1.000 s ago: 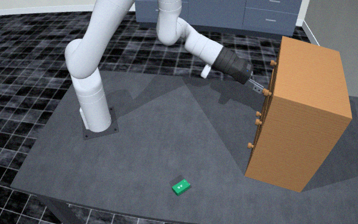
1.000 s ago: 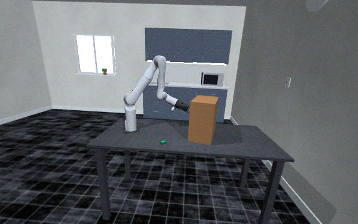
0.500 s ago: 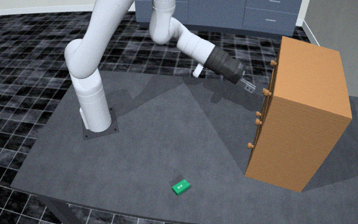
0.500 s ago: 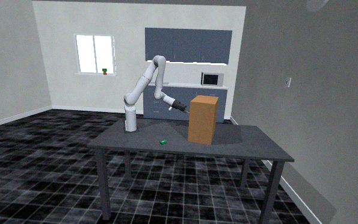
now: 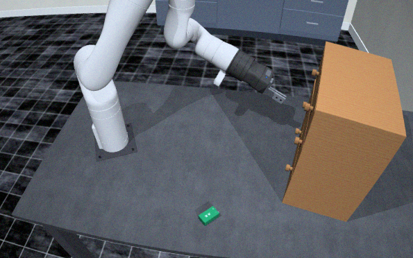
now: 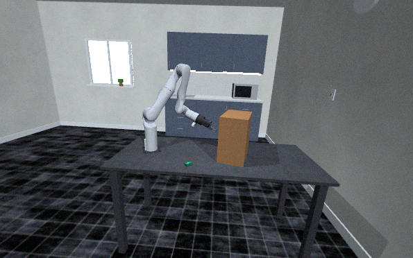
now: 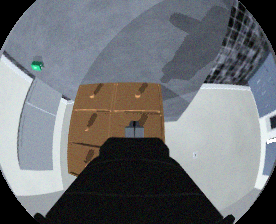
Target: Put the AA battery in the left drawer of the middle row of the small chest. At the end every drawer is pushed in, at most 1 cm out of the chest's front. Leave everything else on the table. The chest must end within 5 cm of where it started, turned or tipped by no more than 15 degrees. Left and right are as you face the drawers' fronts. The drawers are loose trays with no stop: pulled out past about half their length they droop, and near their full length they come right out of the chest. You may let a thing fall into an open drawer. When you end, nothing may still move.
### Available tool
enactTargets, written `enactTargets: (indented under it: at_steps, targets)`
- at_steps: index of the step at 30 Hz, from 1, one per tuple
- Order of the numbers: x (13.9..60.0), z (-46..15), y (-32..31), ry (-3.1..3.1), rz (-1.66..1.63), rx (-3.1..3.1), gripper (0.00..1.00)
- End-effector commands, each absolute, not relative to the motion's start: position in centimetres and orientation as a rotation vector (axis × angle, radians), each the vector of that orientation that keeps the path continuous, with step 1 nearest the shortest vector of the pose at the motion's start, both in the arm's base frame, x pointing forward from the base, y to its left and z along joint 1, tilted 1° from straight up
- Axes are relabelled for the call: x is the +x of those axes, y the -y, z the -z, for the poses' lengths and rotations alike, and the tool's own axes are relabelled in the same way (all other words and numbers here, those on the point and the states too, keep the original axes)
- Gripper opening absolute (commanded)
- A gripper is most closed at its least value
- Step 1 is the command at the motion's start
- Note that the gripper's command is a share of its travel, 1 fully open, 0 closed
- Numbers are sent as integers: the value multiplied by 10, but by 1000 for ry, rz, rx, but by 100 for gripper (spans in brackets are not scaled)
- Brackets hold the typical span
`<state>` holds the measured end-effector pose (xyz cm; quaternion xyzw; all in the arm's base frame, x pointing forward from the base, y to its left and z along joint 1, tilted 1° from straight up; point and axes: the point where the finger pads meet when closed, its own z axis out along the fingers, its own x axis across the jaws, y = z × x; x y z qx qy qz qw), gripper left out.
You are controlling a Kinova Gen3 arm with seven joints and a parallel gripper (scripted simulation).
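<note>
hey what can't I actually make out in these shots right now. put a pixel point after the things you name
- AA battery: seen in no view; whether it is inside a drawer is hidden.
- Drawer interiors: behind the fronts in the wrist view.
- Lower part of the chest (image 5: 352,139) (image 6: 233,139) (image 7: 93,120) front: covered by the gripper (image 5: 282,100) (image 6: 215,130) (image 7: 134,126) body in the wrist view.
- Marks on the green block (image 5: 208,216) (image 6: 188,164) (image 7: 37,66): too small in the exterior view.
</note>
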<state>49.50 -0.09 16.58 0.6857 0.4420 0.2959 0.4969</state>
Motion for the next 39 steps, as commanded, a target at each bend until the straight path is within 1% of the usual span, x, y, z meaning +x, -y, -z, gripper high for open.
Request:
enactTargets:
  at_steps: [1,3,13,39]
  targets:
    - [485,-173,-7,-1068,-729,1658,0]
    - [485,-173,-7,-1068,-729,1658,0]
    - [455,-185,-21,-1070,-727,1658,0]
    - [455,-186,-23,-1067,-729,1665,0]
